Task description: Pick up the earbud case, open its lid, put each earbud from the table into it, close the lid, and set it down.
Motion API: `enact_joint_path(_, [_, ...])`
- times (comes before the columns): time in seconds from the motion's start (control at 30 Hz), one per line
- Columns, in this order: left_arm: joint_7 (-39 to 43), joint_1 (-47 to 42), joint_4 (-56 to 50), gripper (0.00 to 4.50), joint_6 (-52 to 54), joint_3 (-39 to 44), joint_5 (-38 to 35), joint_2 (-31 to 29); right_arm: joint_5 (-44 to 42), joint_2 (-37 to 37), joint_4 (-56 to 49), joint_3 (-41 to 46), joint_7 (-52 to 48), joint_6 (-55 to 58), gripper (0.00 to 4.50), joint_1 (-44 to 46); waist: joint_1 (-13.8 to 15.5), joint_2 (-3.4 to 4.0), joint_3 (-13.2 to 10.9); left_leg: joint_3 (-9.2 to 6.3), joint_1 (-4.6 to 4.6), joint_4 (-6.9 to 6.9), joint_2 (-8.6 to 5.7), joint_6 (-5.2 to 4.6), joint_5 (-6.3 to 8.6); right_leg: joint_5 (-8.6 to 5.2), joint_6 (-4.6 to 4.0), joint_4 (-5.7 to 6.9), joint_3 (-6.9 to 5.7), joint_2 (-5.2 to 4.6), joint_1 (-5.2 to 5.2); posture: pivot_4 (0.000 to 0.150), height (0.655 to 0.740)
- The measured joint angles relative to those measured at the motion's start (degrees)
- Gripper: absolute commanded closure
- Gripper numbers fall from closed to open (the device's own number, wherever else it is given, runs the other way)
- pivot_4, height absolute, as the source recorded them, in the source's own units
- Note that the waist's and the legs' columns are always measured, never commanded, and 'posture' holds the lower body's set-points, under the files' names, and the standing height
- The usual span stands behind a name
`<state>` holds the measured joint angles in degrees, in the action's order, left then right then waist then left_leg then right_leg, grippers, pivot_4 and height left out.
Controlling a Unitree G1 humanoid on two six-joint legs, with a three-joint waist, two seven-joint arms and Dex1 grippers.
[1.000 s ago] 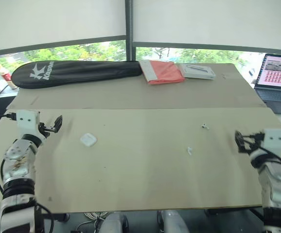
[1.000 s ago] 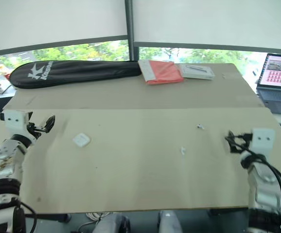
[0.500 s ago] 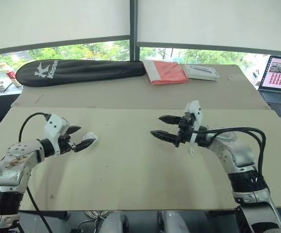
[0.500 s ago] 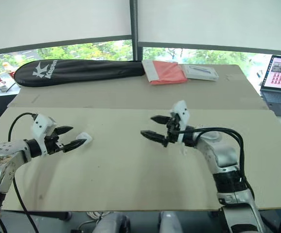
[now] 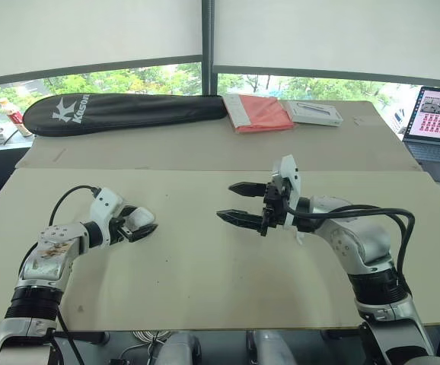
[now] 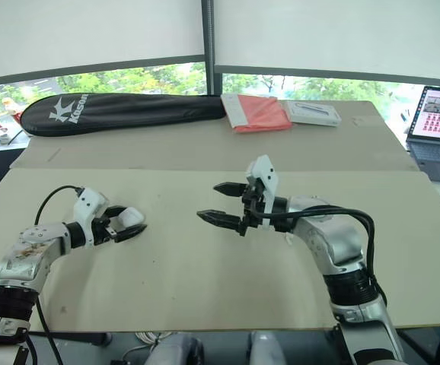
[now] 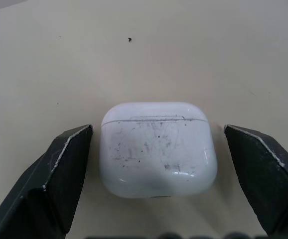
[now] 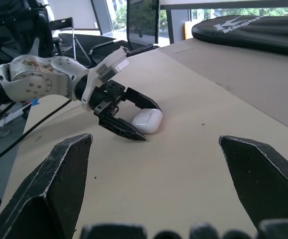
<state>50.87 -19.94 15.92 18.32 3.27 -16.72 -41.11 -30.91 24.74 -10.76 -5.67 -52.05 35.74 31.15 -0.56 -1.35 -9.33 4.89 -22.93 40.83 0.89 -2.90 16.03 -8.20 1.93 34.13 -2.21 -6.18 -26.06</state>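
Earbud case (image 7: 158,149) sits lid shut on the table (image 5: 205,296), left of centre in the head views. Left gripper (image 5: 145,228) straddles it: jaws apart, a finger on each side, and the wrist view shows a gap on both sides, so no contact. The case top is scuffed.

Right gripper (image 5: 225,200) is mid-frame above the table, jaws wide, holding nothing.

Along the upper part of the frame we see a black racket bag (image 5: 121,112), a red folder (image 5: 258,112) and a flat white box (image 5: 311,112). All are well apart from the case.

One earbud (image 5: 298,237) peeks out just below the right forearm, half covered. We can't make out the second one. A laptop (image 5: 437,118) is cut off at the right edge.
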Motion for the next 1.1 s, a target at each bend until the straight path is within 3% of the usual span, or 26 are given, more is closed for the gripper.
enact_joint_path(0.07, [0.7, 0.0, 0.8, 0.05, -0.9, 0.2, 0.1, 0.0, -0.6, 0.5, -0.2, 0.3, 0.3, 0.5, 0.00, -0.5, -0.1, 0.00, 0.0, 0.00, 0.01, 0.00, 0.01, 0.00, 0.00, 0.00, 0.00, 0.00, 0.00, 0.00, 0.00, 0.150, 0.7400])
enact_joint_path(0.1, [1.0, 0.0, 0.9, 0.27, -1.0, 0.3, 0.1, -0.1, -0.8, 0.6, -0.2, 0.4, 0.4, 0.6, 0.00, -0.6, -0.1, 0.00, 0.0, 0.01, 0.01, 0.00, 0.00, 0.00, 0.00, 0.00, 0.00, 0.00, 0.00, 0.00, 0.00, 0.150, 0.7400])
enact_joint_path(0.17, [1.2, 0.0, 1.4, 0.77, -1.4, 0.5, 0.2, -0.1, -0.8, 0.8, -0.2, 0.6, 0.6, 0.6, 0.00, -0.7, -0.1, 0.00, 0.0, 0.00, 0.02, 0.00, 0.01, 0.00, 0.00, 0.00, 0.00, 0.01, 0.00, 0.00, 0.00, 0.150, 0.7400])
enact_joint_path(0.23, [1.7, -0.3, 2.4, 1.66, -2.1, 0.7, 0.2, -0.1, -0.8, 1.0, -0.3, 1.1, 1.1, 0.6, 0.00, -0.7, -0.1, 0.00, 0.0, 0.01, 0.01, -0.01, 0.01, 0.00, 0.00, 0.00, 0.00, 0.00, 0.00, 0.00, 0.00, 0.150, 0.7400])
enact_joint_path(0.27, [2.0, -0.4, 2.7, 1.89, -2.3, 0.7, 0.2, 0.0, -0.8, 1.0, -0.3, 1.2, 1.1, 0.6, 0.00, -0.7, -0.1, 0.00, 0.0, 0.01, 0.01, 0.00, 0.01, 0.00, 0.00, 0.00, 0.00, 0.00, 0.00, 0.00, 0.00, 0.150, 0.7400])
enact_joint_path(0.53, [3.6, -2.2, 0.6, 1.88, -8.3, -0.9, 2.1, 2.1, -1.2, 1.6, 1.4, 3.2, 2.9, 2.2, 0.00, 1.0, 0.4, -0.01, 0.0, -0.03, -0.14, 0.09, -0.01, -0.01, 0.00, 0.01, -0.01, -0.02, -0.01, -0.02, -0.04, 0.150, 0.7400])
enact_joint_path(0.63, [1.1, -8.9, 1.0, 1.88, -25.8, -2.5, 7.5, 5.7, -4.1, 0.0, 4.6, 6.2, 7.2, 8.5, 0.00, 6.7, 1.0, -0.03, 0.0, -0.04, -0.28, 0.18, 0.00, 0.02, -0.02, 0.17, -0.21, -0.07, -0.10, -0.03, -0.13, 0.150, 0.7400])
enact_joint_path(0.8, [-4.4, -18.8, 9.1, 1.88, -59.7, -6.0, 19.2, 6.6, -8.7, -3.3, 6.3, 8.4, 10.2, 15.1, 0.00, 10.9, 0.7, 0.05, 0.0, 0.12, -0.20, -0.06, 0.00, -0.02, 0.00, 0.22, -0.19, -0.03, -0.12, -0.03, -0.10, 0.150, 0.7400])
enact_joint_path(0.97, [-11.4, -24.8, 21.9, 1.88, -79.2, -9.7, 29.9, 7.8, -8.6, -6.3, 8.0, 6.7, 11.7, 16.8, 0.00, 12.8, 0.5, 0.04, 0.0, 0.42, -0.44, 0.07, -0.01, -0.07, 0.02, 0.31, -0.03, -0.08, -0.25, -0.03, -0.14, 0.150, 0.7400])
enact_joint_path(1.1, [-16.7, -29.8, 25.8, 1.88, -88.2, -10.6, 34.1, 8.3, -8.6, -8.0, 7.9, 4.6, 12.2, 17.5, 0.00, 14.4, 0.5, 0.05, 0.0, 0.39, -0.40, 0.12, -0.01, -0.10, 0.03, 0.33, 0.03, -0.07, -0.25, -0.05, -0.08, 0.150, 0.7400])
